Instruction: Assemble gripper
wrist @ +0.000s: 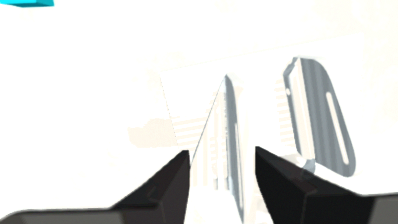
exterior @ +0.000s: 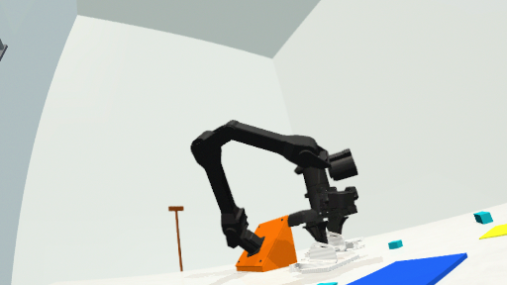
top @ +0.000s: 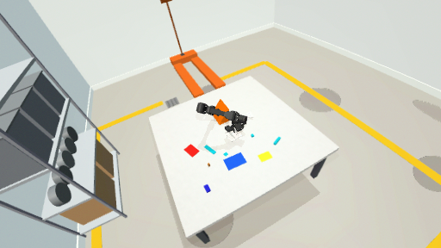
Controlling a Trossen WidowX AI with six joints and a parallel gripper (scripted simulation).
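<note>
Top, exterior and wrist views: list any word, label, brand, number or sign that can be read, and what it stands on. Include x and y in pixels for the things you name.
None can be read in any view.
Arm (top: 220,113) (exterior: 262,139): no legible brand.
Blue plate (top: 234,161) (exterior: 416,269): no lettering visible.
White parts (exterior: 324,253) (wrist: 325,115): no legible marks.

One blue plate (top: 234,161) (exterior: 411,271), one red (top: 191,150) and one yellow (top: 264,156) (exterior: 496,231) patch lie on the counter (top: 172,129) (exterior: 436,233). Four cyan pieces (top: 210,149) (exterior: 483,217) (wrist: 27,2) lie there too.
</note>
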